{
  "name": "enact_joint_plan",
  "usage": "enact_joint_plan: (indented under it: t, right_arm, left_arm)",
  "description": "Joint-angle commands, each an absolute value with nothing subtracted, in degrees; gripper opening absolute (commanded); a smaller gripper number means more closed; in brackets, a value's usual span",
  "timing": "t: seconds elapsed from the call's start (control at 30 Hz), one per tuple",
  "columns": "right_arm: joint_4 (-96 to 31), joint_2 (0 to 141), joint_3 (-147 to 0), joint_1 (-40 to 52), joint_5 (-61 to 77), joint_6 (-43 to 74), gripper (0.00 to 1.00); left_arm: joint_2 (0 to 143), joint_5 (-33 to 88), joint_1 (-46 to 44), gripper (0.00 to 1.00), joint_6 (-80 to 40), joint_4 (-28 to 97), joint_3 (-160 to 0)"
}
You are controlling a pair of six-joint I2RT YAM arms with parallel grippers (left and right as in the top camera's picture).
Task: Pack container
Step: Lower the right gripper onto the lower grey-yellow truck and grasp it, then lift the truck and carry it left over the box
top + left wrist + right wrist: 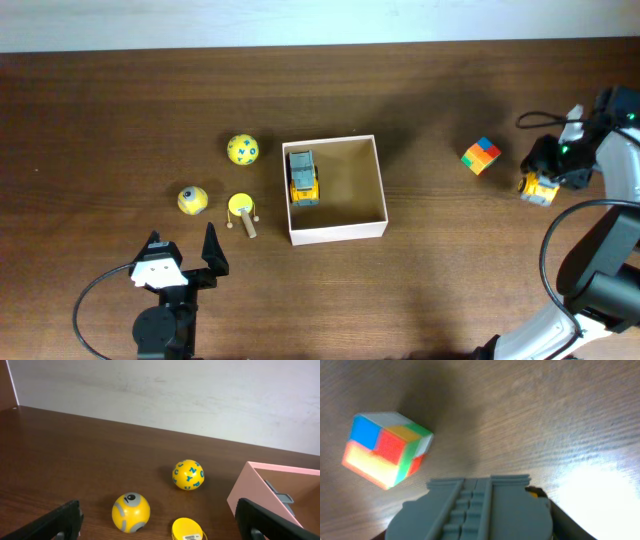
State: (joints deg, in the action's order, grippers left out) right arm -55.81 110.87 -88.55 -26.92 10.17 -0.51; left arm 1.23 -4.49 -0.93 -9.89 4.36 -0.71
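Container (337,233): sits mid-counter (100,120), open top up, square to the overhead view. White outer walls, tan inside. One yellow-and-grey toy truck (303,177) lies against its left inner wall; the rest of the floor is bare.

Loose to the left of the box: lettered ball (242,149), yellow ball with a grey eye (193,200), and a small yellow rattle drum just beside the box's left wall. To the right, well apart from the box: coloured cube (481,155) and a small yellow vehicle (537,187).

Left gripper (183,240): near the front edge, jaws wide apart, nothing between them, pointed toward the balls. The left wrist view confirms this, with the box's near corner at the right of frame.

Right gripper (545,172): right over the yellow vehicle. The right wrist view shows a grey ridged part filling the bottom of frame and the cube beside it. The jaws are clamped on it.

Handling judgement: thin cardboard, so light and easy to shove across the smooth wood. The walls likely flex if pinched hard. If it must be steadied or moved, pinch one wall at mid-span from above, away from the truck. Release toys low, since a bump on the rim could skid the box.
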Motion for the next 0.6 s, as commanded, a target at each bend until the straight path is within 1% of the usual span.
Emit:
enact_joint_plan:
  t: [0.0, 0.1, 0.17, 0.27, 0.57]
  right_arm:
    - [-59.7, 110.5, -96.1, -26.0, 15.8, -3.9, 0.54]
    - [-63.3, 110.5, -101.2, -24.5, 18.1, -5.7, 0.54]
    - [-66.3, 110.5, -105.8, -21.4, 21.0, -8.5, 0.54]
    - [-68.2, 110.5, -108.8, -17.3, 21.3, -9.0, 0.54]
    - [-67.3, 110.5, -110.6, -1.1, 21.5, -9.6, 0.54]
  left_arm:
    - [1.0, -3.9, -0.6, 0.99, -9.0, 4.6, -0.5]
    - [1.0, -3.9, -0.6, 0.99, -9.0, 4.6, -0.5]
    - [1.0, -3.9, -0.6, 0.99, -9.0, 4.6, -0.5]
    - [1.0, -3.9, -0.6, 0.99, -9.0, 4.6, -0.5]
    - [1.0, -3.9, -0.6, 0.99, -9.0, 4.6, -0.5]
